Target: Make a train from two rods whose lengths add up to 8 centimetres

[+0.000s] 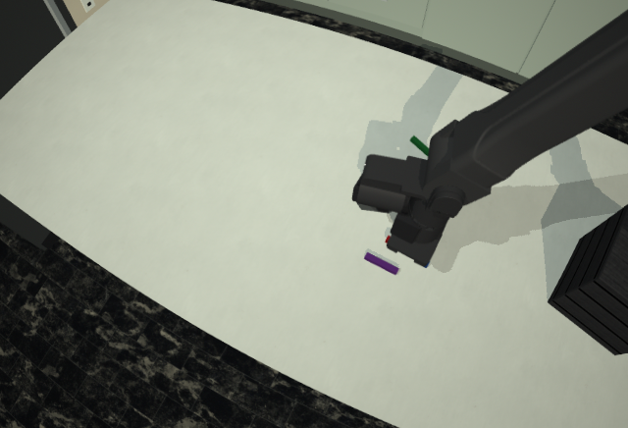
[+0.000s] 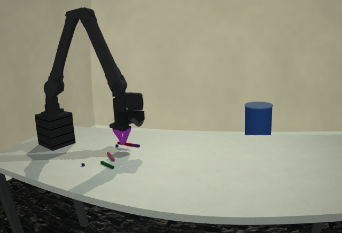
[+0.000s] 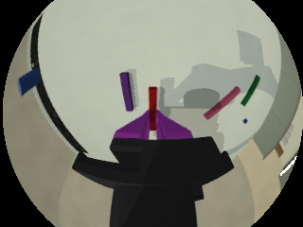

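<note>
My gripper (image 2: 121,141) is shut on the red rod (image 2: 124,144) and holds it level, very low over the table; whether the rod touches the table I cannot tell. In the wrist view the red rod (image 3: 153,106) points straight out from the magenta fingers. The purple rod (image 1: 381,263) lies flat just beside it, roughly parallel in the wrist view (image 3: 128,91). A small blue cube (image 2: 116,146) sits close by the gripper on the base side. In the top view only the red rod's end (image 1: 388,239) shows from under the wrist.
A pink rod (image 2: 110,156), a green rod (image 2: 107,164) and a second blue cube (image 2: 83,164) lie apart, nearer the table's edge. The arm's black base (image 2: 55,129) stands at the left. A blue cylinder (image 2: 258,118) stands far to the right.
</note>
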### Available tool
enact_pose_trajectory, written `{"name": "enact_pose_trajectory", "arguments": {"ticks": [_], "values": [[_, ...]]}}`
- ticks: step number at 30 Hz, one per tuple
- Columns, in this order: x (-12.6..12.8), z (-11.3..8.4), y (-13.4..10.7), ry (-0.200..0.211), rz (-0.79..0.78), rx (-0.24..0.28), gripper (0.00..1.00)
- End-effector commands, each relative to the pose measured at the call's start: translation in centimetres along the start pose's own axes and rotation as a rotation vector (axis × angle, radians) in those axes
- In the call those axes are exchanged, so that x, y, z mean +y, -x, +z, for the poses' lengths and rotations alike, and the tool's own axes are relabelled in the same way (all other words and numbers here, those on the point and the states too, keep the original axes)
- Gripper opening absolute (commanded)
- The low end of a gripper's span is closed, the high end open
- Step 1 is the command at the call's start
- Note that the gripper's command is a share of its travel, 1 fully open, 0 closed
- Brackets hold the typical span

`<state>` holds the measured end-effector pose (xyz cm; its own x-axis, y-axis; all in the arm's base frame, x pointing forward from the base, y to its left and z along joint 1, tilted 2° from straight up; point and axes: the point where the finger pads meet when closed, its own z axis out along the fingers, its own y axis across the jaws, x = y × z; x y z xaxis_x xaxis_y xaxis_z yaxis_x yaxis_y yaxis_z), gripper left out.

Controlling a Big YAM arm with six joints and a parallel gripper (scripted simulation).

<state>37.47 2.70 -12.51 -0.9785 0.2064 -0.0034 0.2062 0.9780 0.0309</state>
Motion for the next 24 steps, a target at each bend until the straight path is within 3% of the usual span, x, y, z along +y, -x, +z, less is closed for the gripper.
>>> {"name": "enact_pose_trajectory", "arguments": {"ticks": [1, 5, 24], "values": [[0.52, 0.31, 0.82, 0.005, -0.001, -0.022, 0.04], [0.71, -0.56, 1.45, 0.012, -0.001, -0.046, 0.04], [0.71, -0.56, 1.42, 0.012, -0.001, -0.045, 0.04]]}}
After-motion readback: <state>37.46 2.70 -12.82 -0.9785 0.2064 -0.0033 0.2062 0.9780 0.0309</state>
